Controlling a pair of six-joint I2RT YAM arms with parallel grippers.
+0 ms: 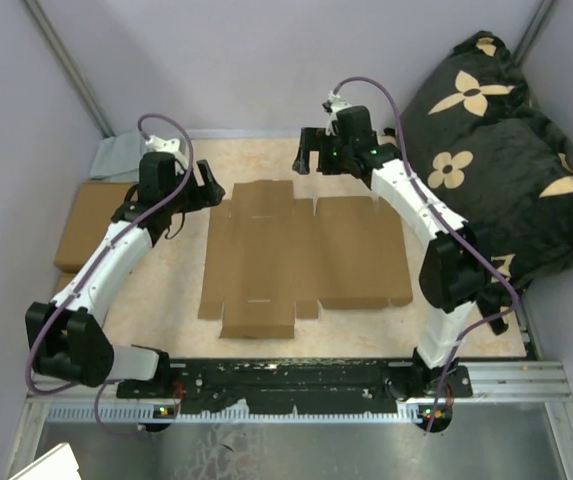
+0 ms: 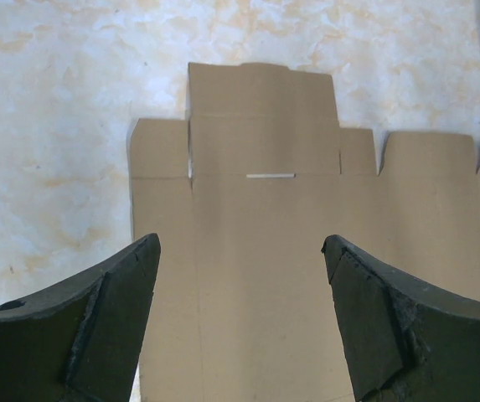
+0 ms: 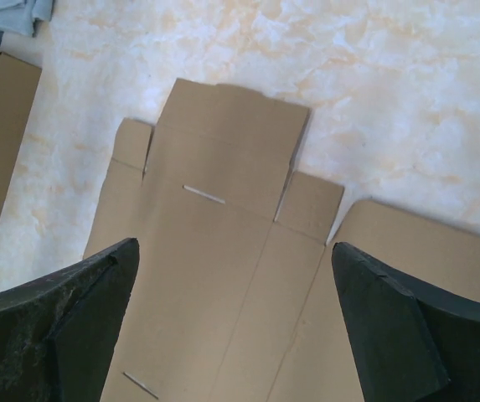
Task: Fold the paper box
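We see the paper box (image 1: 301,258) lying flat and unfolded on the table (image 1: 166,290). It is one brown cardboard sheet, its flaps spread out and none of them raised. A thin slot (image 2: 270,176) is cut across the sheet near one end flap.

Our left gripper (image 1: 209,190) hangs just off the box's far left corner. Its jaws are spread wide and hold nothing. In the left wrist view the cardboard shows plainly through the gap between the two fingers (image 2: 114,318), which stand clear of it.

Our right gripper (image 1: 309,152) hovers just beyond the box's far edge. It too is wide open and empty, and it does not touch the sheet.

Left of the paper box, past the left arm, sits a closed brown carton (image 1: 91,225), with a grey cloth (image 1: 116,155) just beyond it. Right of the paper box, on the table's right side, rests a black cushion (image 1: 496,150) with tan flower shapes.
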